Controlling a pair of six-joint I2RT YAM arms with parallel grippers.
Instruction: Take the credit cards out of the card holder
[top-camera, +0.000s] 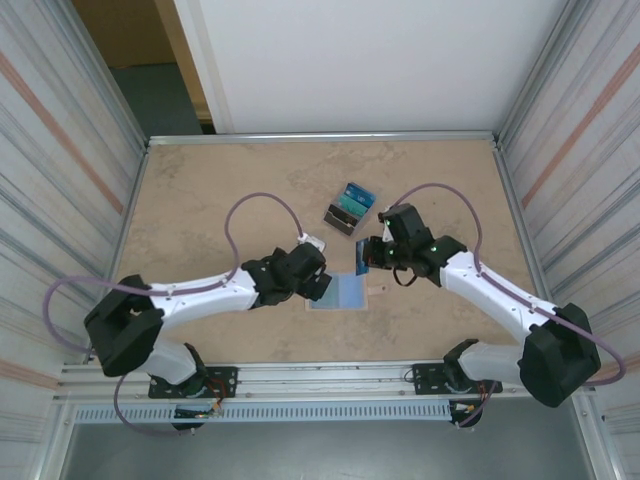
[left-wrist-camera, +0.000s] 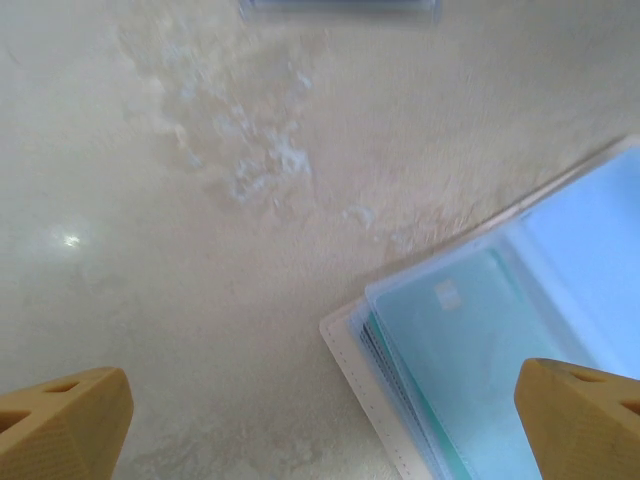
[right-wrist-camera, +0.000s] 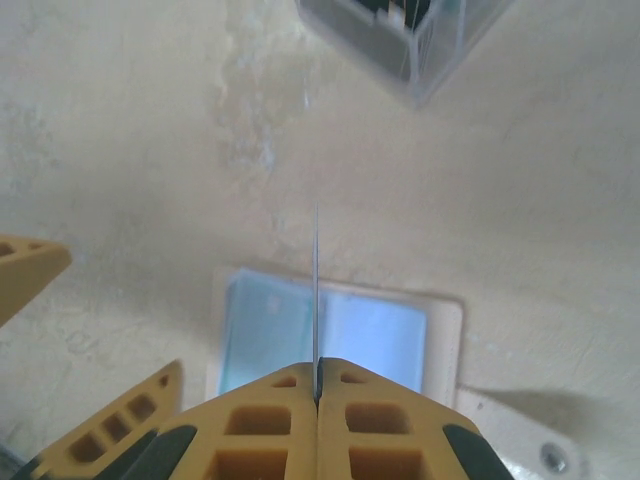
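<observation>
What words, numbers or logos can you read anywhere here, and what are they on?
No text is readable.
On the card pile: printed marks, too small to read.
On the teal card in the card holder: pale patch, blurred.
On the held card in the right gripper, jaws shut: edge-on, face hidden.

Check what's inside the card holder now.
Open holder: one teal card shows under a clear sleeve, with a few darker card edges stacked beneath. Their faces and count are covered by the top card. Right gripper holds another card, already out.
</observation>
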